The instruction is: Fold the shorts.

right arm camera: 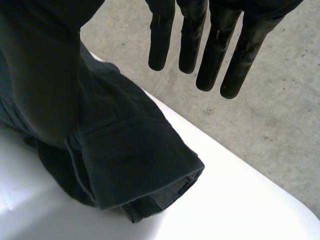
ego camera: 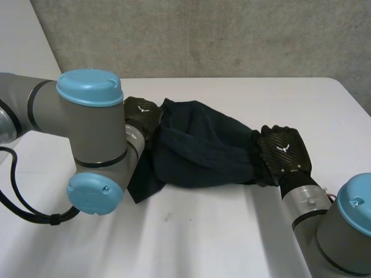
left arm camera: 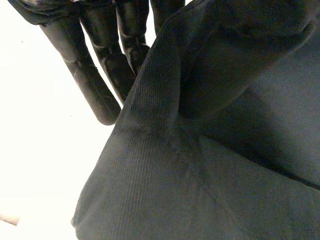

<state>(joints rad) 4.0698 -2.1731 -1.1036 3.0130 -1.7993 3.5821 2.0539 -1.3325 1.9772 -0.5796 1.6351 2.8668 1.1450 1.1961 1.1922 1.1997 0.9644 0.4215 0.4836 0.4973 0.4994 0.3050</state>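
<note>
Dark navy shorts [ego camera: 203, 147] are bunched into a band stretched between my two hands above the white table [ego camera: 220, 231]. My left hand [ego camera: 142, 113] is at the band's left end, where a flap of cloth hangs down toward the table. In the left wrist view its fingers [left arm camera: 95, 85] run straight beside the shorts [left arm camera: 210, 165], which drape from the thumb side. My right hand [ego camera: 284, 149] is at the right end. Its fingers [right arm camera: 215, 50] are straight and clear of the shorts [right arm camera: 115, 160], which hang over the thumb side with a hemmed leg opening lowest.
My left arm's elbow [ego camera: 93, 139] stands to the left of the cloth. A concrete wall [ego camera: 232, 35] rises behind the table's far edge. Grey floor [right arm camera: 260, 100] lies beyond the table edge [right arm camera: 225, 210] past the right hand.
</note>
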